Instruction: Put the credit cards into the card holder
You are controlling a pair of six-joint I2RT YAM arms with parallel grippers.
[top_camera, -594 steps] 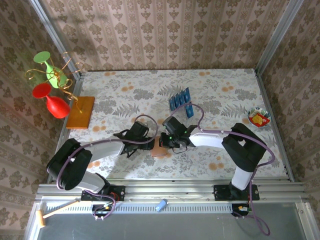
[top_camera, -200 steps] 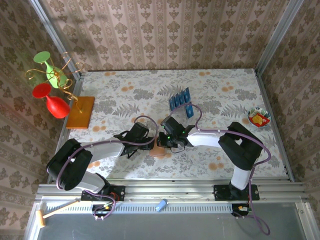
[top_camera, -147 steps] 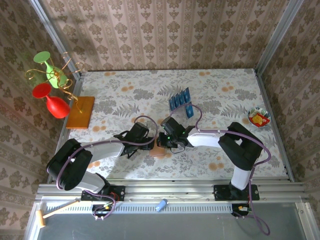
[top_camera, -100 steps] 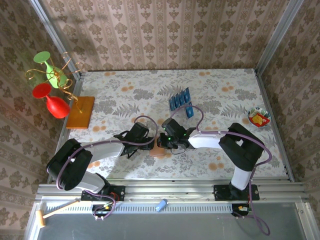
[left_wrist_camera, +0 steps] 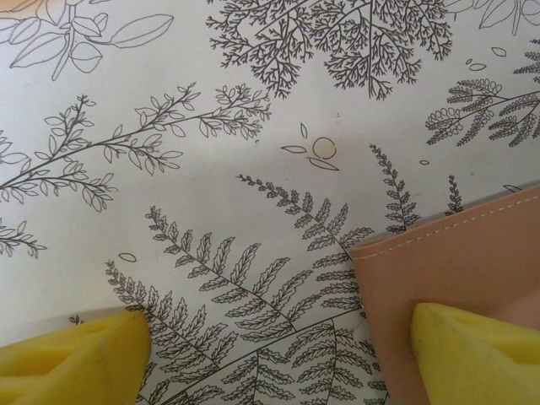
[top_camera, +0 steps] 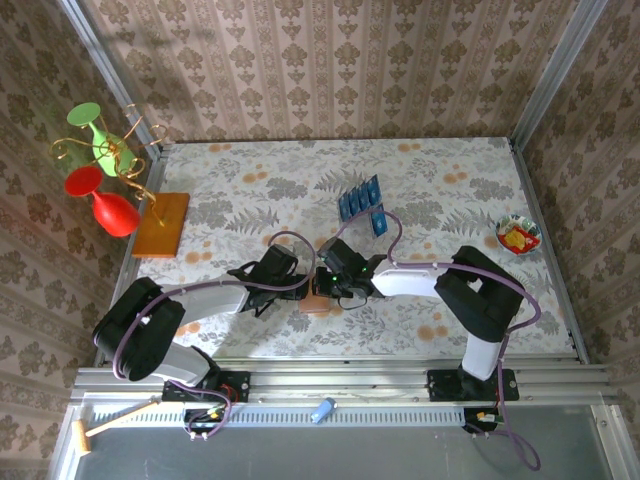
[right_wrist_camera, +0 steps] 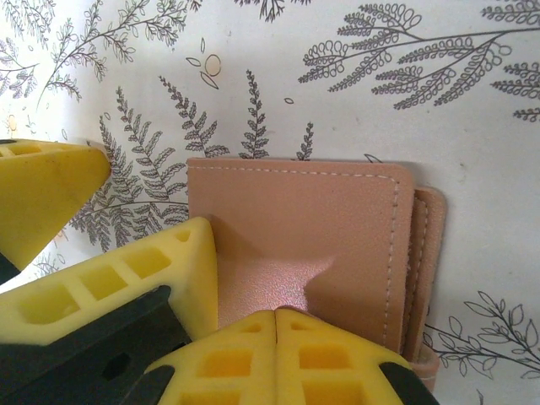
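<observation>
The holder (right_wrist_camera: 312,228) lies shut and flat on the surface (right_wrist_camera: 472,169), between my two arms. My right fingers (right_wrist_camera: 337,359) are clenched tip to tip and pressed into its cover, which puckers there; I cannot tell whether any leather is actually pinched. My left fingers (left_wrist_camera: 472,354) are spread wide, grasping nothing. One rests on the holder's corner, the other on bare surface beside it.

I take the step to be opening the holder. To do it well, I would let that left finger pin the lower leaf. I would then work the right tips toward the edge where the leaves sit offset, and lift slowly so nothing slides.

The top view gives me the cards (top_camera: 360,200), a blue row farther back, well apart from the holder. The right wrist view gives the pucker and the layered edge. The left wrist view gives the stitched corner under my finger.
</observation>
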